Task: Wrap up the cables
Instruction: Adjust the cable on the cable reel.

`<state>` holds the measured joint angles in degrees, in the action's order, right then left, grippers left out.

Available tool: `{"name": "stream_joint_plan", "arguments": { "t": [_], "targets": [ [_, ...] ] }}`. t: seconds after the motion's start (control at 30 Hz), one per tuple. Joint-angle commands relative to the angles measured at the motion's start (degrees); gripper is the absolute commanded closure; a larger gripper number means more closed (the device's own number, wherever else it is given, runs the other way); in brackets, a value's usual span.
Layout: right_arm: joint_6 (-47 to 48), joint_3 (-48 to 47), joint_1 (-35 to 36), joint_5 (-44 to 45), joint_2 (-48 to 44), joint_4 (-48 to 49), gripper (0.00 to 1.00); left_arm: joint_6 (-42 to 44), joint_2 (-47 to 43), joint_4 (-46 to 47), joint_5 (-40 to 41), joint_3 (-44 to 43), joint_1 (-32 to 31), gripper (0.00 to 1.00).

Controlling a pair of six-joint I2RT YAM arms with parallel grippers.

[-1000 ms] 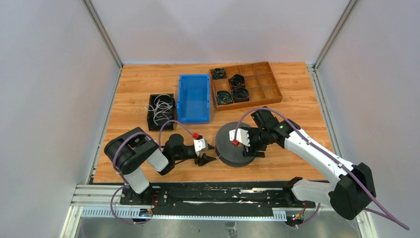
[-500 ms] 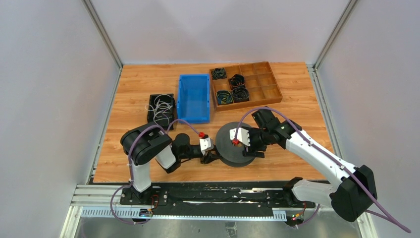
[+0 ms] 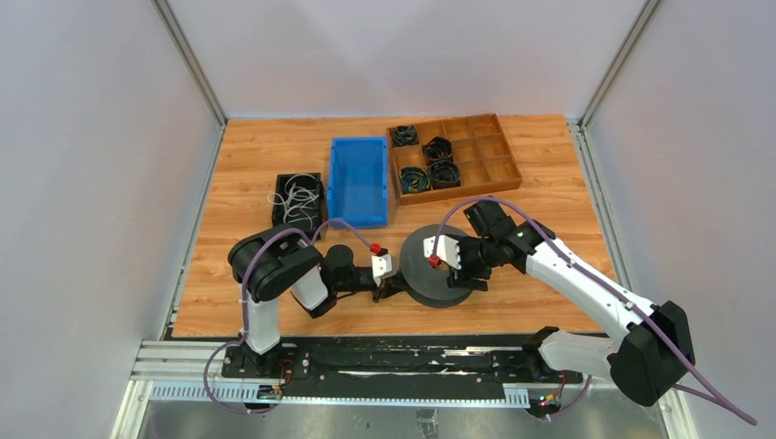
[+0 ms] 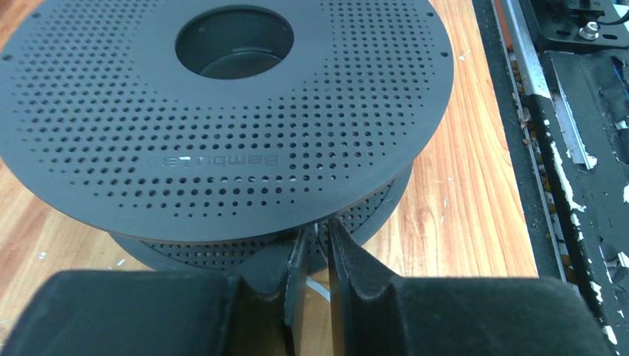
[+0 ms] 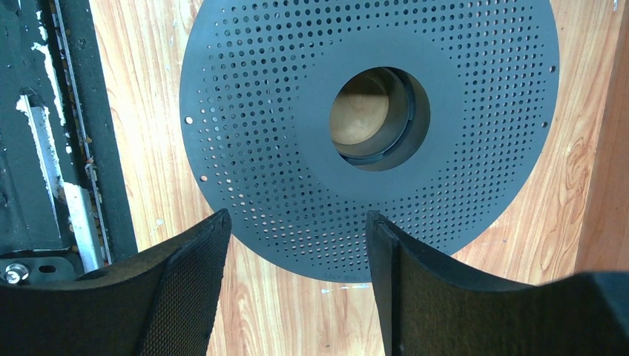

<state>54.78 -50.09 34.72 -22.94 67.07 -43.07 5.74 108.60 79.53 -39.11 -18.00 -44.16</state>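
**Left jaws pinched narrow at the spool, right jaws wide**

The left gripper (image 4: 317,228) has its jaws nearly together, with a pale strand (image 4: 320,288) showing in the slit. Whether it is clamped I cannot tell. Its tips sit at the edge of the dark perforated spool (image 4: 356,96). The right gripper (image 5: 297,216) hangs spread and empty above that spool. The cables (image 3: 297,197) lie looped in the black box (image 3: 299,231), beside the blue bin (image 3: 358,183).

Tangled whitish cables (image 3: 296,198) in black box (image 3: 284,229)
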Motion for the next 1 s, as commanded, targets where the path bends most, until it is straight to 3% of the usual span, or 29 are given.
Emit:
{"name": "stream_joint_plan", "arguments": {
  "t": [0.0,0.17,0.33,0.53,0.97],
  "targets": [
    [-1.0,1.0,-0.6,-0.8,-0.4,0.2,0.34,0.4,2.5,4.4,-1.3,0.3,-0.9,0.83],
    [-1.2,1.5,-0.5,-0.7,-0.5,0.3,0.34,1.0,1.9,7.5,2.0,1.8,-0.9,0.99],
    [-1.4,1.7,-0.6,-0.6,-0.5,0.6,0.34,5.3,-2.0,7.7,6.3,3.4,-1.4,1.00],
    [-1.9,1.8,-0.6,-0.6,0.1,1.1,0.35,16.8,-5.1,7.7,9.8,4.9,-4.1,1.00],
    [-3.7,2.3,-0.6,-0.5,0.0,1.6,0.35,27.9,0.4,7.8,11.8,2.9,-6.9,1.00]
  ]
}}
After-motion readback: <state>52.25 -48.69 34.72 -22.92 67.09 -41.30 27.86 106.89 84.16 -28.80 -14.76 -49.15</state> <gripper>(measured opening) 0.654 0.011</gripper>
